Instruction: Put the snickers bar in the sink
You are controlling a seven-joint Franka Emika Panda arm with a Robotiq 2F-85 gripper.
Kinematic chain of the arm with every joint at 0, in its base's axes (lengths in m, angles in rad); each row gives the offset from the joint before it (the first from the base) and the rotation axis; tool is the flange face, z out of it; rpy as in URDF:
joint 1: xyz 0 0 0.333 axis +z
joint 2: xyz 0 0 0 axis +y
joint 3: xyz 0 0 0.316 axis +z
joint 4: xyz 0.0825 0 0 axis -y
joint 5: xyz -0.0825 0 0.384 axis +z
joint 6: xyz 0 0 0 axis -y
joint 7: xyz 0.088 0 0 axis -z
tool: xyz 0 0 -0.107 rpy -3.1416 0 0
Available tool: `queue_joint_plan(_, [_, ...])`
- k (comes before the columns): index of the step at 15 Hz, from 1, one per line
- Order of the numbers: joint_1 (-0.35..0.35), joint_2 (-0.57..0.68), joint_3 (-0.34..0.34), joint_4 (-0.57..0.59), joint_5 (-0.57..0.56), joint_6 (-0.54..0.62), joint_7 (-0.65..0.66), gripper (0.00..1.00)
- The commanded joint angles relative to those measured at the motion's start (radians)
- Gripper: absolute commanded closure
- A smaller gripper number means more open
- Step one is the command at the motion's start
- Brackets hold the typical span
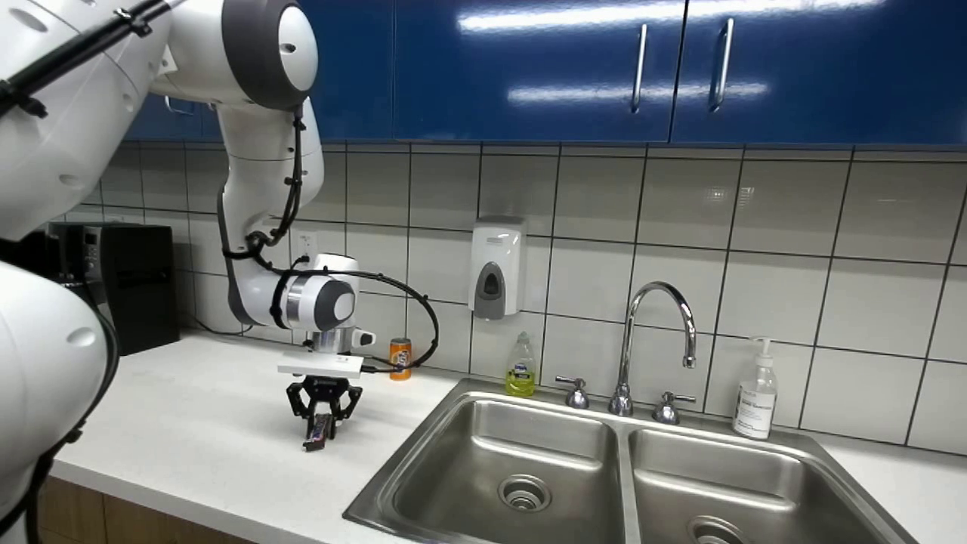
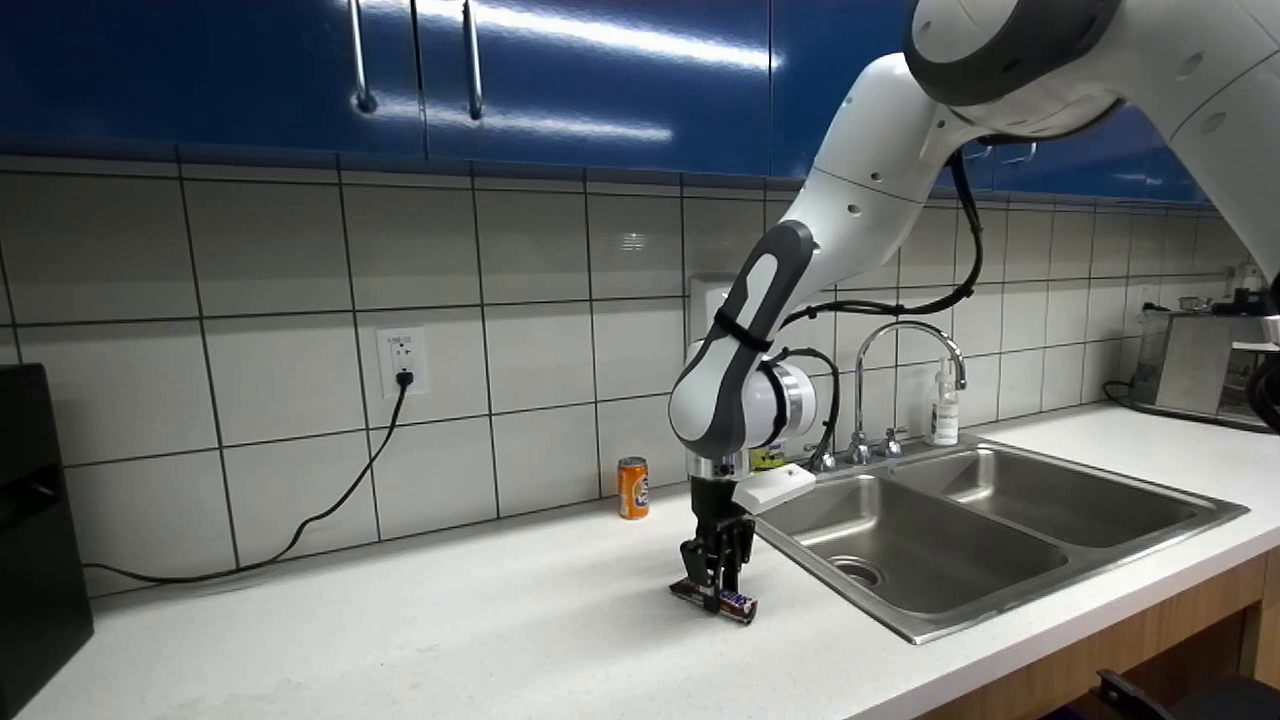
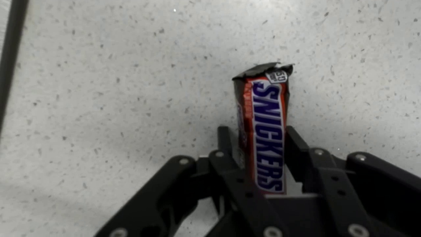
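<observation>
Snickers bar: one, straddled by the pincer, on or just above the counter, well left of the sink.
Pincer: stood parted to about the bar's width; whether it gripped could not be told.
Counter: stretched right; the sink's rim stood before two basins.
Faucet: one, stood far, with two handles.
Bottles: two, stood along the far rim.
Orange can: one, stood near the wall.

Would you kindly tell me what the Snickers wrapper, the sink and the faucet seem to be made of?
Snickers wrapper: probably thin plastic film with a slight sheen, judging by its creases and pinched end.
Sink: apparently stainless steel, satin-finished, from its grey, softly blurred reflections.
Faucet: polished metal, likely chrome-plated, given its sharp mirror-like highlights.
</observation>
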Motion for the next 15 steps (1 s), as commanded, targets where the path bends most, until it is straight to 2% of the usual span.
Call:
queue_joint_plan(1, [-0.02,0.008,0.011,0.013,-0.015,0.0,-0.007,0.88])
queue_joint_plan(2, [-0.021,0.008,0.01,0.014,-0.016,-0.001,-0.004,0.95])
queue_joint_plan(15, [0.025,-0.048,-0.01,0.021,-0.027,-0.043,0.09,0.93])
